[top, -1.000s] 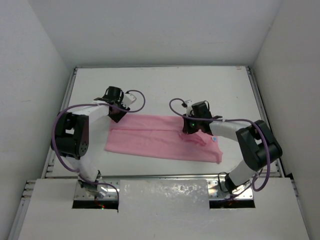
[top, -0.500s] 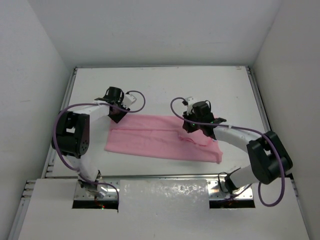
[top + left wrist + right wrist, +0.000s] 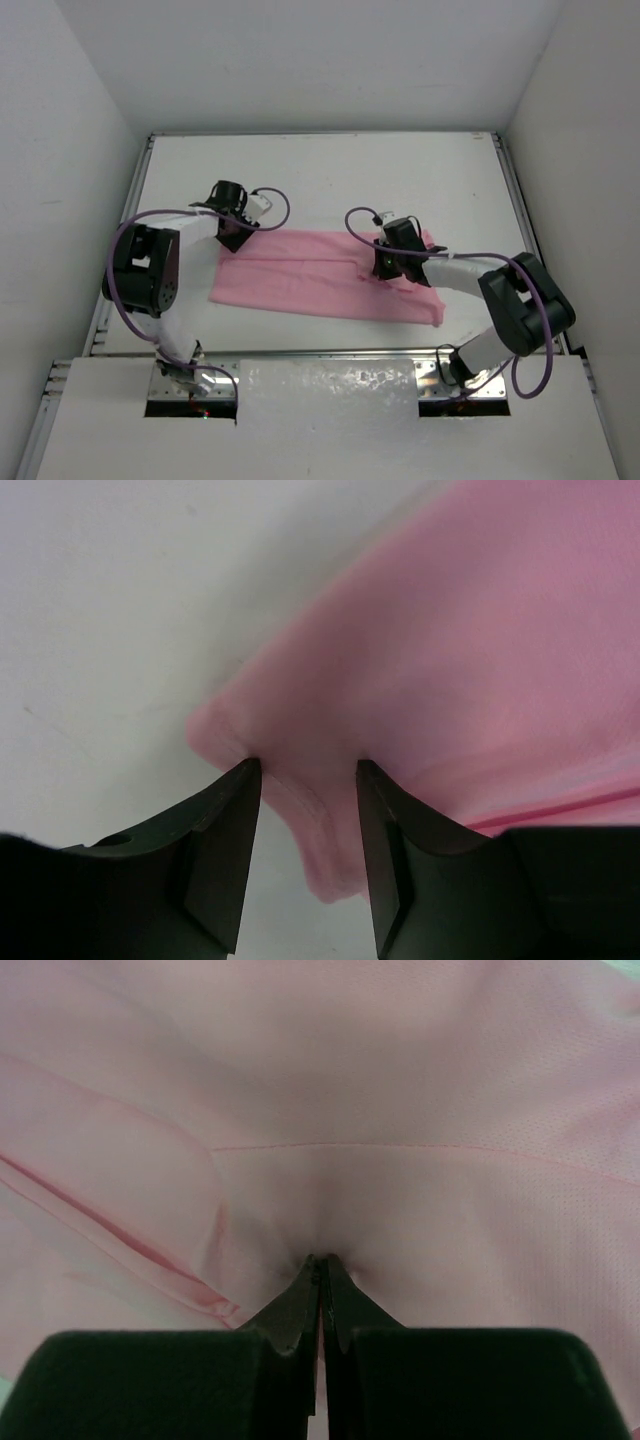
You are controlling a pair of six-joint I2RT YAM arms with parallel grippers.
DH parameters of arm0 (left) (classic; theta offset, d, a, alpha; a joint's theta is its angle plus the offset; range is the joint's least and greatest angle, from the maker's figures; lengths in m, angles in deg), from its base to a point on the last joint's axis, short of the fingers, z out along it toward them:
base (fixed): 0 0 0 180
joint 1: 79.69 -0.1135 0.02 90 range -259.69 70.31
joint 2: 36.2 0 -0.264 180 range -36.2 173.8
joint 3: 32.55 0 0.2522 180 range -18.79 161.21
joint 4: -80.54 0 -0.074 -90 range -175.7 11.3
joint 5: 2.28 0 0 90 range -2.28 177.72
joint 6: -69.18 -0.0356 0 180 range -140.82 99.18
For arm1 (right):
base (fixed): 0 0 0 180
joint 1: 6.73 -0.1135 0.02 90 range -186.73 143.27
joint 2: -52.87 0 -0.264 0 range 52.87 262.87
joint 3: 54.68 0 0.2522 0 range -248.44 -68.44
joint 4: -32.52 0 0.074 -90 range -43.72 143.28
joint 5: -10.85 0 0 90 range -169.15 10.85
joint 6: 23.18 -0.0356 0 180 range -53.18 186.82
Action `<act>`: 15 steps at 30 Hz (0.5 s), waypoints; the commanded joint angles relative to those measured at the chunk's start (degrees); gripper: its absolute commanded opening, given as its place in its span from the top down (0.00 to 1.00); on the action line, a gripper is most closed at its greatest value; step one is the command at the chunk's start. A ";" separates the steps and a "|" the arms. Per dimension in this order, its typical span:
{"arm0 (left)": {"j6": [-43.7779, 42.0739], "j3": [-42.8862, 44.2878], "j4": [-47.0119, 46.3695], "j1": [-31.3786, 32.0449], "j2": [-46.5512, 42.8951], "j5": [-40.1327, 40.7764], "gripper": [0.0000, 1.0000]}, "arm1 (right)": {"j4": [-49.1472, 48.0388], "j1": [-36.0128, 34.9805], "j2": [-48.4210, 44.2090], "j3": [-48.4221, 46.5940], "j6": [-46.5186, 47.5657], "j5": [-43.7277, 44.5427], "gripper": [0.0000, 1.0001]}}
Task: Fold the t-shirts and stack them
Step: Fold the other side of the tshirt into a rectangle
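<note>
BOXED IN WHITE: A flat white rectangular table (image 3: 320, 170) sits enclosed by three plain white matte walls. The back wall (image 3: 300, 60) rises beyond the table's far edge, while the left wall (image 3: 50, 200) and the right wall (image 3: 590, 150) stand close against its sides. Slim grey metal rails run along the table's left edge (image 3: 128, 215) and right edge (image 3: 522, 210). A white board ledge (image 3: 560, 420) spans the table's near edge, with a crinkled translucent plastic sheet (image 3: 330, 385) at its middle. Soft, even light falls across the table, leaving only faint shadows.
</note>
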 commanded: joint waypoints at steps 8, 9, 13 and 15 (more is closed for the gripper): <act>-5.25 -5.27 -3.61 -0.42 -3.74 3.26 0.58 | 1.88 1.25 -0.18 -3.35 2.49 6.02 1.00; -4.99 -4.31 -3.09 -0.42 -4.27 2.91 0.58 | 1.98 1.51 -1.66 -4.83 3.29 6.63 1.00; 0.27 3.68 2.26 -0.86 -4.89 -2.09 0.58 | 10.11 4.75 -6.15 -10.99 3.66 6.73 1.00; 5.54 10.09 5.52 -1.82 -5.15 -6.93 0.58 | 13.56 8.95 -8.87 -14.06 0.06 5.85 1.00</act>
